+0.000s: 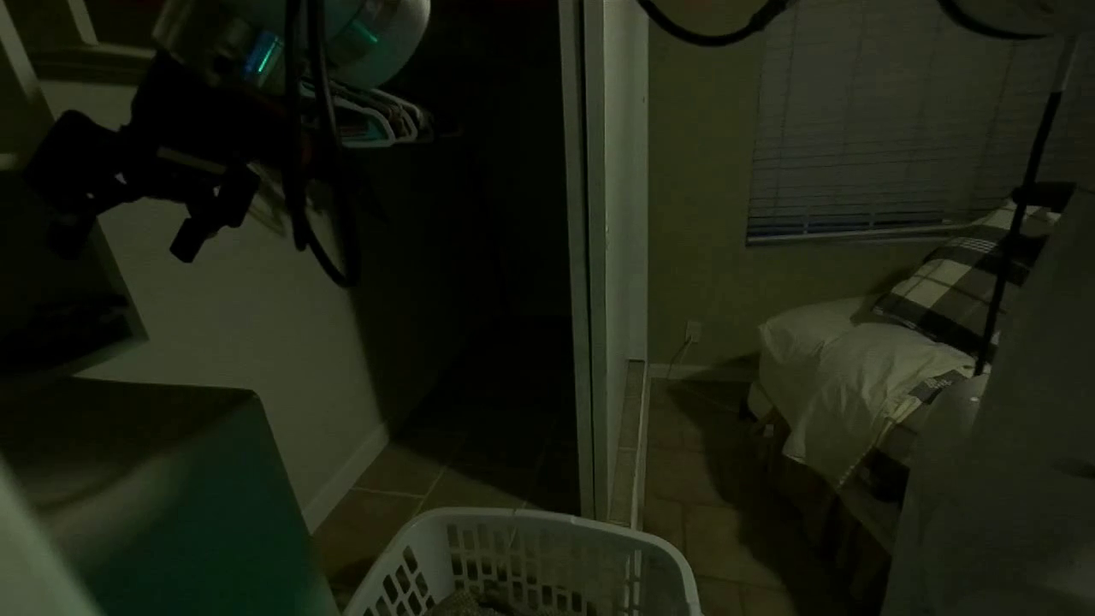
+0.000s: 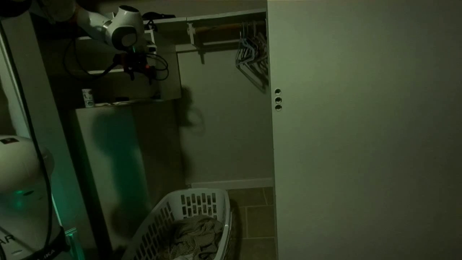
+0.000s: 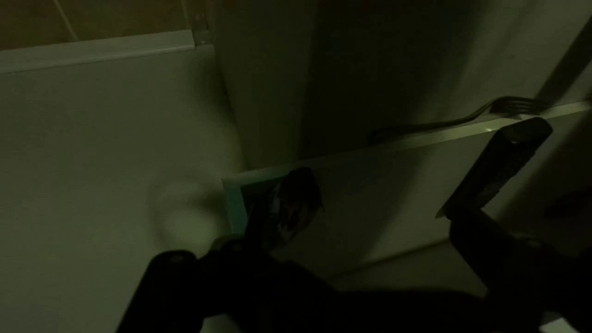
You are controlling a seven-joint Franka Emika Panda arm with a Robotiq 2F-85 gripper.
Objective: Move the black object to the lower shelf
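Note:
The scene is very dark, and I cannot tell for sure which dark item is the black object. A small flat dark item [image 2: 122, 99] lies on the lower shelf surface [image 2: 146, 102] in an exterior view; a dark heap [image 1: 81, 318] shows on a shelf in an exterior view. A dark fork-shaped thing [image 3: 444, 124] lies along a pale edge in the wrist view, just beyond my fingers. My gripper [image 3: 409, 178] is open, fingers wide apart, nothing seen between them. It hangs in front of the shelves in both exterior views [image 1: 128, 227] [image 2: 141, 79].
A white can [image 2: 87, 98] stands on the lower surface. A black item [image 2: 157, 16] lies on the top shelf. Hangers [image 2: 249, 54] hang from the rod. A white laundry basket [image 2: 207, 190] with cloth [image 2: 198, 234] stands below. A sliding door [image 2: 361, 126] covers the closet's side.

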